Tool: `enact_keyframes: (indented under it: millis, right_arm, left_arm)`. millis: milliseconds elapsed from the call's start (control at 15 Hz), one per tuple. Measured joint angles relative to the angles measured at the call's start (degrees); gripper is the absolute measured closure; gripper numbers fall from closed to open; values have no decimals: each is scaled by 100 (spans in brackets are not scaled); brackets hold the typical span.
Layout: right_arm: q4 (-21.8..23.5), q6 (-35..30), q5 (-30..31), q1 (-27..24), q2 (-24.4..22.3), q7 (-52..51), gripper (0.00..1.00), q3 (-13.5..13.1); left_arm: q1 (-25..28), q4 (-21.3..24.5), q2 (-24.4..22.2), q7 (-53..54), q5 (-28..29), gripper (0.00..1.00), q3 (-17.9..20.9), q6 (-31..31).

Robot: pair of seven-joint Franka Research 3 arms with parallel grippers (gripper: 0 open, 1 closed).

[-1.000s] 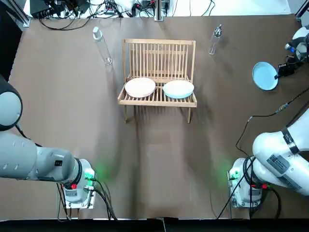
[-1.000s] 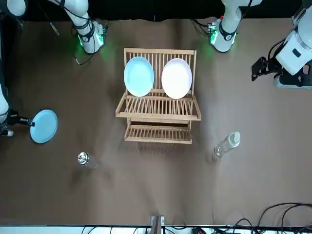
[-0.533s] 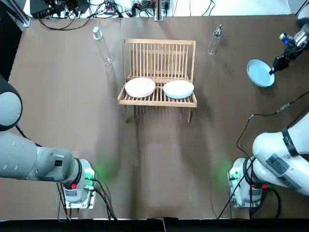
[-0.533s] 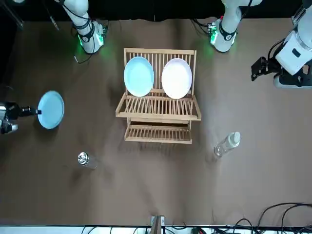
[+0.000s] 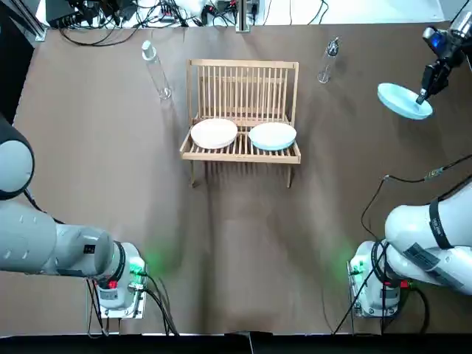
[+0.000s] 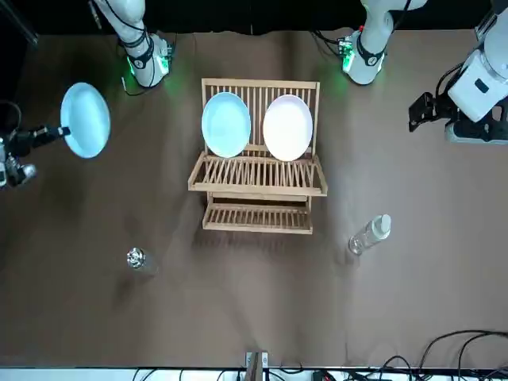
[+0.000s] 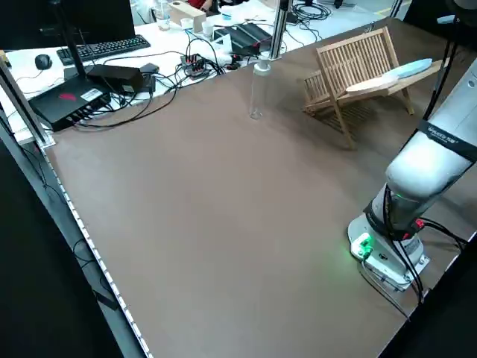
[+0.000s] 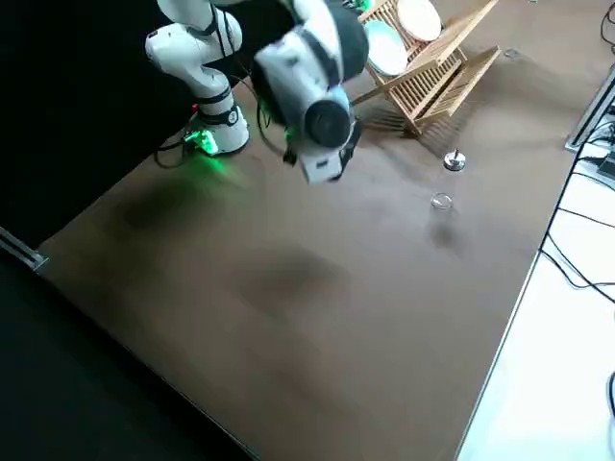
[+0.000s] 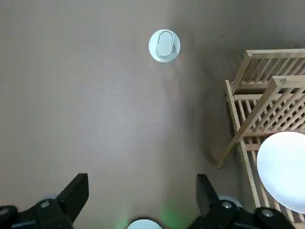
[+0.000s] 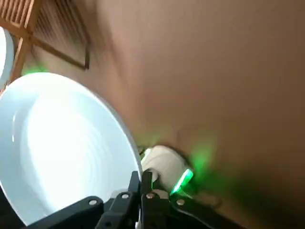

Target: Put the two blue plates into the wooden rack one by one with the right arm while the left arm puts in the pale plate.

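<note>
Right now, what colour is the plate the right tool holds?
Light blue plate, clearest in the front view.

The right gripper [image 5: 423, 96] holds a blue plate [image 5: 402, 100] by its rim, well apart from the wooden rack [image 5: 243, 91]

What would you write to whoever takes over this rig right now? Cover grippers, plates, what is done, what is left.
Right gripper: shut on the second blue plate, held in the air at the robot's right of the wooden rack.
Left gripper: open, empty, parked on the robot's left.
Done: first blue plate and pale plate stand in the rack.
Left: rack the held plate.
</note>
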State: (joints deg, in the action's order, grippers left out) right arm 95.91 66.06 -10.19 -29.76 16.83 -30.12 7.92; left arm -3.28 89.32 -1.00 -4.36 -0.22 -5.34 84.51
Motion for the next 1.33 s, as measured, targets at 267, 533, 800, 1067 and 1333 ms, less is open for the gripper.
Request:
enact_keyframes:
  millis: [267,533,800,1067,1333]
  right_arm:
    - [936,-255,-346,747,-937,1319,97,32]
    - [1616,-243,-1178,1514,-1663,2950,97,50]
    - [1773,228,-1999,2416,-1877,5008,97,61]
    - [1875,1342,-2238,3342,-1861,6945,97,61]
    - [1935,1909,-2366,3937,-1740,7758,97,58]
  left_arm:
    - [-2,1,0,10,0,0,-4,0]
    - [-6,7,0,10,0,0,-6,-1]
    - [-5,13,0,10,0,0,-6,-1]
    - [-5,20,1,10,0,0,-5,-2]
    - [-5,28,2,10,0,0,-5,-4]
